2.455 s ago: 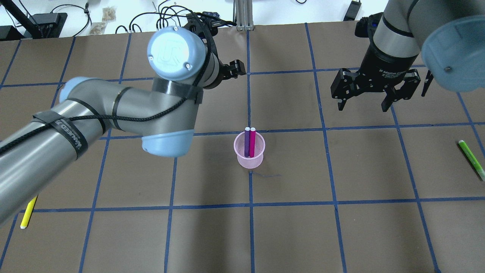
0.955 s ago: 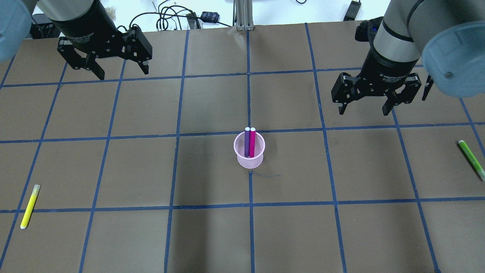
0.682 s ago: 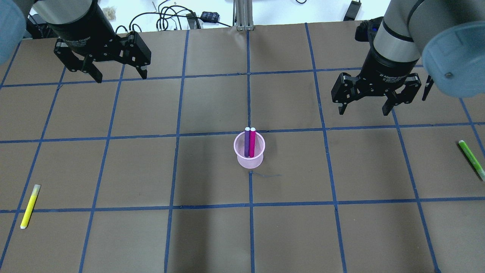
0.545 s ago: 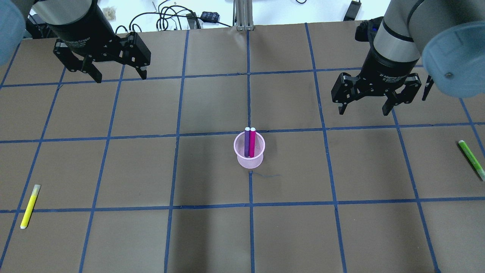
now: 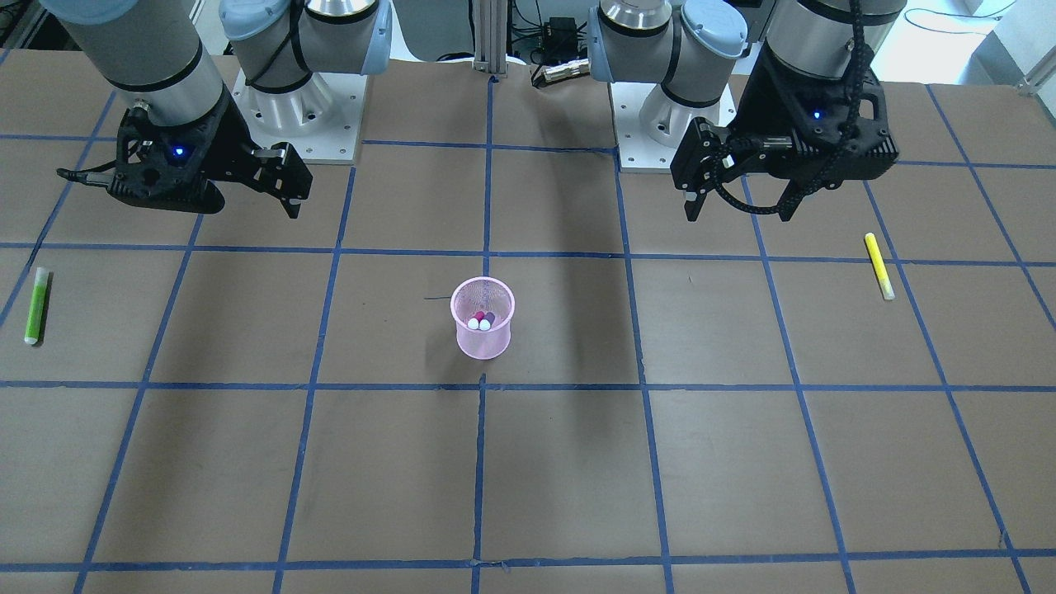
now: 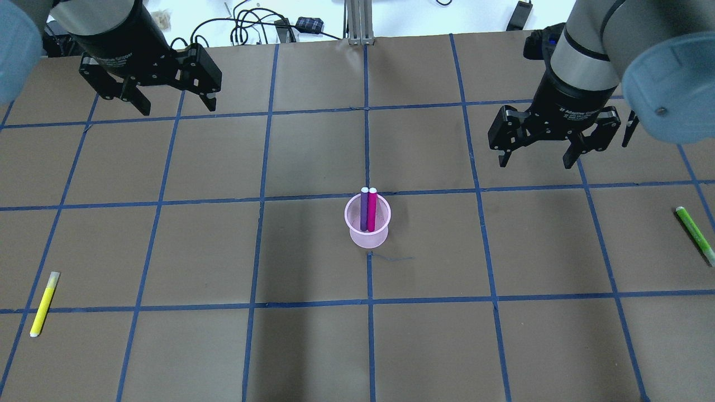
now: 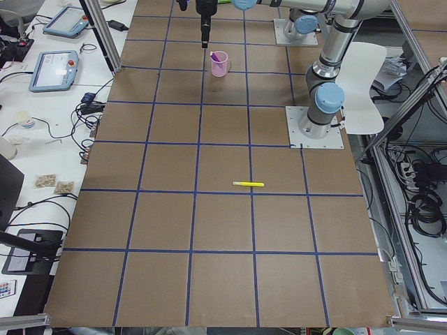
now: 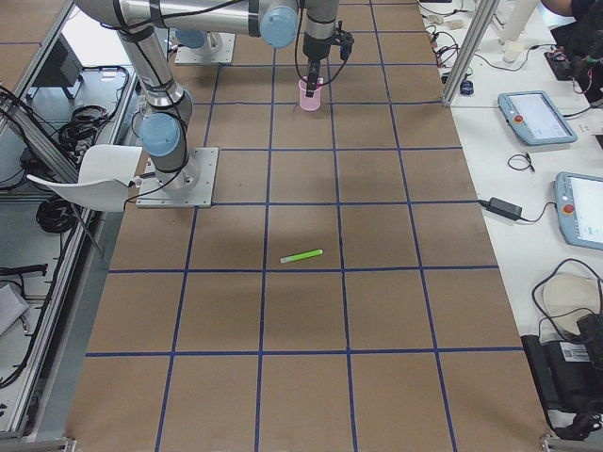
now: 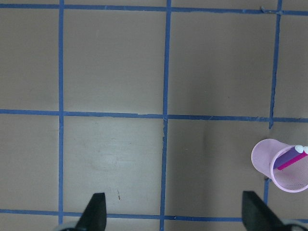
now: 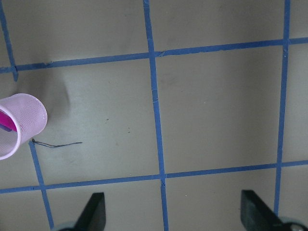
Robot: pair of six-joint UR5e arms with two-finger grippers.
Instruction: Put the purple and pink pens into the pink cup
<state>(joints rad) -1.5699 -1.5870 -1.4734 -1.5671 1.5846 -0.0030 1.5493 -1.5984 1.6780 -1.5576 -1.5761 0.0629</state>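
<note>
1. The pink cup (image 6: 368,240) stands upright at the middle of the brown gridded surface (image 6: 313,346), right by a crossing of blue tape lines.
2. And there they are: the purple pen (image 6: 364,211) and the pink pen (image 6: 372,210) both stand inside it, side by side and touching, white ends poking above the rim.
3. The left gripper (image 6: 176,106) hangs high, well apart from the cup, off toward the far left, fingers spread wide.
4. The right gripper (image 6: 534,161) hovers on the opposite side, also well clear of the cup, fingers spread wide too.
5. Out at the edges, a yellow pen (image 6: 43,303) lies flat on the left and a green pen (image 6: 695,234) on the right, each far from the cup.
</note>
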